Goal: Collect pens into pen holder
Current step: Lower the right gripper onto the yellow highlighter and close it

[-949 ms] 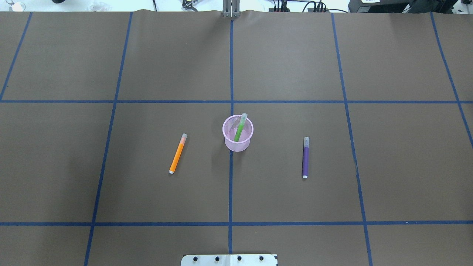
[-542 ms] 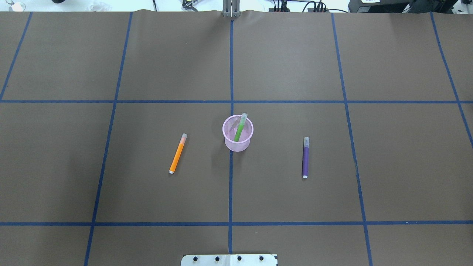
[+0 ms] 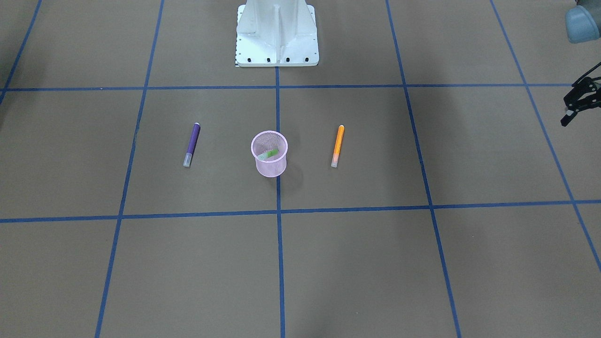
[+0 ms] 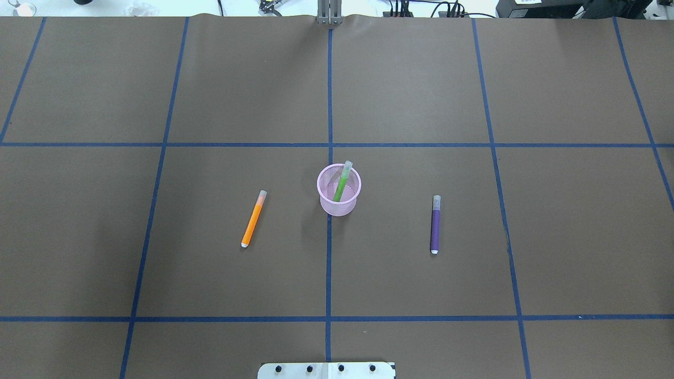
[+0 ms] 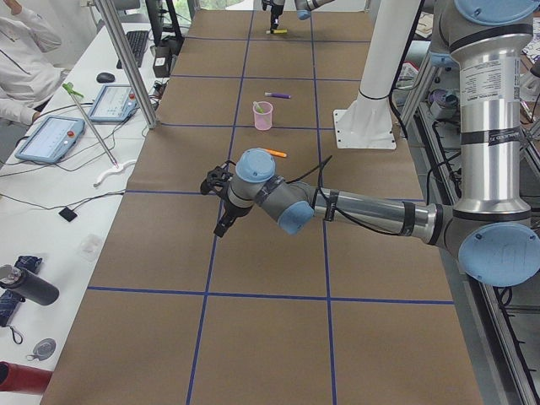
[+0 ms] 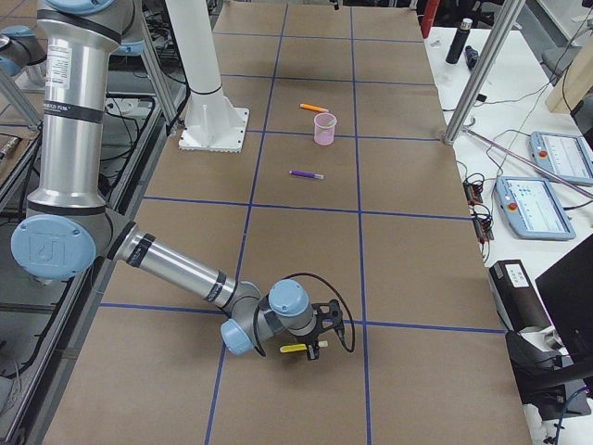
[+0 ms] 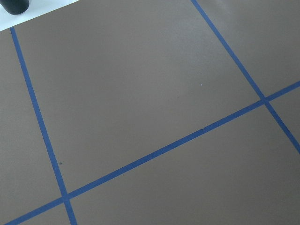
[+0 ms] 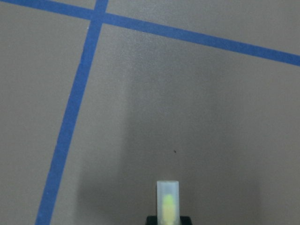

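Observation:
The pink mesh pen holder [image 4: 337, 208] [image 3: 269, 167] stands at mid-table with a green pen [image 4: 342, 183] [image 3: 270, 153] leaning inside it. An orange pen [image 4: 253, 219] [image 3: 337, 146] lies flat on its left in the overhead view. A purple pen [image 4: 435, 225] [image 3: 191, 144] lies flat on its right. My right gripper [image 6: 313, 350] is far off at the table's right end, low over the paper, shut on a yellowish pen [image 8: 168, 201] [image 6: 293, 349]. My left gripper [image 3: 570, 112] [image 5: 218, 207] hangs open and empty at the table's left end.
The white robot base [image 3: 277, 33] stands at the near table edge. Blue tape lines grid the brown paper. Metal posts [image 5: 126, 63], tablets [image 5: 52, 137] and a seated person [image 5: 21, 51] line the far table edge, along with a dark bottle [image 5: 29, 285].

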Controlling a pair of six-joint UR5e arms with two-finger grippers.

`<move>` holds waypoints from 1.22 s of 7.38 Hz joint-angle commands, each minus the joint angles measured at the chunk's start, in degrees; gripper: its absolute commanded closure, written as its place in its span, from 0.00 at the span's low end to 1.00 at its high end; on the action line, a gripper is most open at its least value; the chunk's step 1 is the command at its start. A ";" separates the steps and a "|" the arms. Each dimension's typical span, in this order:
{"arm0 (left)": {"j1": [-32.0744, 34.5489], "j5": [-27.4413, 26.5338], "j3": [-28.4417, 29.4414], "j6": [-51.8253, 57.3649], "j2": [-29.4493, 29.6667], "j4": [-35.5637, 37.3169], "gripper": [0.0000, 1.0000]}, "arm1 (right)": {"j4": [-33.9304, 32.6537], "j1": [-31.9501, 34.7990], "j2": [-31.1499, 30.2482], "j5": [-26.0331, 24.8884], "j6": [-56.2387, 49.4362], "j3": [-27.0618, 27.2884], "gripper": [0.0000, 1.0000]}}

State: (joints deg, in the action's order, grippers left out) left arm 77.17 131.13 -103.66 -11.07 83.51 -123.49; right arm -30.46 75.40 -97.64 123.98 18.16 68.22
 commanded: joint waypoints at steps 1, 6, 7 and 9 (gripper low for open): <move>0.00 -0.17 0.13 0.00 -0.10 0.09 0.00 | -0.04 0.45 0.96 -0.32 3.95 8.19 1.00; 0.18 -0.79 0.30 -0.09 -0.28 0.26 0.00 | 0.22 -0.94 4.21 -8.59 22.10 30.19 1.00; 0.09 -0.79 0.30 -0.26 -0.19 0.44 0.00 | 2.31 -5.22 7.87 -8.85 22.88 30.91 1.00; 0.09 -0.88 0.39 -0.26 -0.10 0.70 0.00 | 4.17 -14.44 14.29 -15.21 28.67 31.00 1.00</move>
State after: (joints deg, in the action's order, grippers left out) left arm 77.27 130.32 -103.30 -11.31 83.33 -122.97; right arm -27.28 66.99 -87.64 113.49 43.99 98.87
